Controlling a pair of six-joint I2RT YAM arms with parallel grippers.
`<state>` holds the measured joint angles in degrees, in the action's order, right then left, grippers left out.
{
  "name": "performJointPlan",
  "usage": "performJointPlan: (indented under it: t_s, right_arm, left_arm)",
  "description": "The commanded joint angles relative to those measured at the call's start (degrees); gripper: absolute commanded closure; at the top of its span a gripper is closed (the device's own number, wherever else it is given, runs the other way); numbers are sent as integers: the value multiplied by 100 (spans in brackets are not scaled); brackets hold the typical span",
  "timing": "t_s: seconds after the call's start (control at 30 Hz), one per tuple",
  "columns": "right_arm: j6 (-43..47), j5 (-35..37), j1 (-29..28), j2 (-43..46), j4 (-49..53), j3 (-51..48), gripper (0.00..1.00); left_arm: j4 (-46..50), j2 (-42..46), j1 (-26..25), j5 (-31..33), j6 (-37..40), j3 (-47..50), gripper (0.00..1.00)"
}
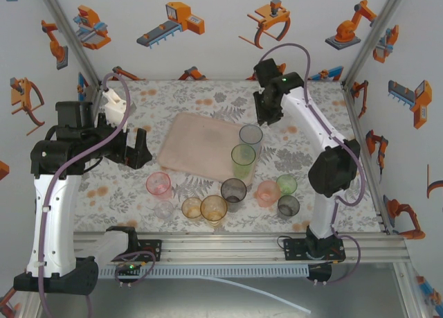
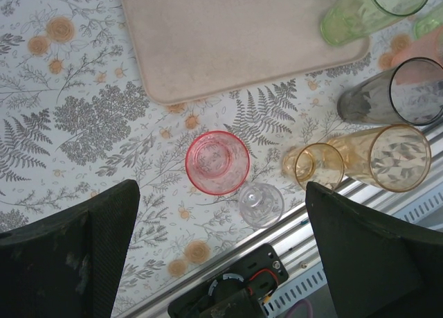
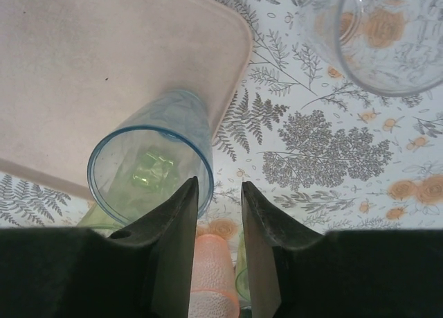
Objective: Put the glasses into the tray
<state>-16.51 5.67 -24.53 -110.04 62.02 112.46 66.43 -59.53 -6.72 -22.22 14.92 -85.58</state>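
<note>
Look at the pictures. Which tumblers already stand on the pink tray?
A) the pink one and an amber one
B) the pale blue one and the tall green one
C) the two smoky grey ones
B: the pale blue tumbler and the tall green tumbler stand upright side by side near the right-hand edge of the tray.

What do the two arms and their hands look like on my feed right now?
The left arm and right arm have white shells, black joints and black bases, each trailed by a looping mauve cable. The left hand and right hand are black, with two broad matte fingers. A green light glows near the right wrist.
</note>
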Motion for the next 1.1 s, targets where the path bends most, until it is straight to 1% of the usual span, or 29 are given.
performJointPlan:
  t_s: [0.0, 0.1, 0.23, 0.43, 0.6, 1.07]
  right_arm:
    - [-112, 175, 341, 491, 110, 196, 66]
    - [-228, 116, 726, 630, 36, 130, 65]
    - [-432, -145, 1306, 624, -18, 141, 65]
    - [-453, -357, 1762, 423, -204, 210, 65]
    - [-432, -477, 1907, 108, -315, 327, 65]
    - [-392, -524, 1970, -581, -657, 538, 65]
  left_arm:
    - [60, 83, -20, 39, 134, -11, 3]
    - [71, 117, -22, 68, 157, 20, 3]
    - [80, 153, -20, 70, 156, 71, 3]
    - [98, 195, -18, 78, 182, 127, 3]
    - [124, 196, -18, 112, 179, 140, 3]
    - [151, 89, -13, 147, 158, 85, 3]
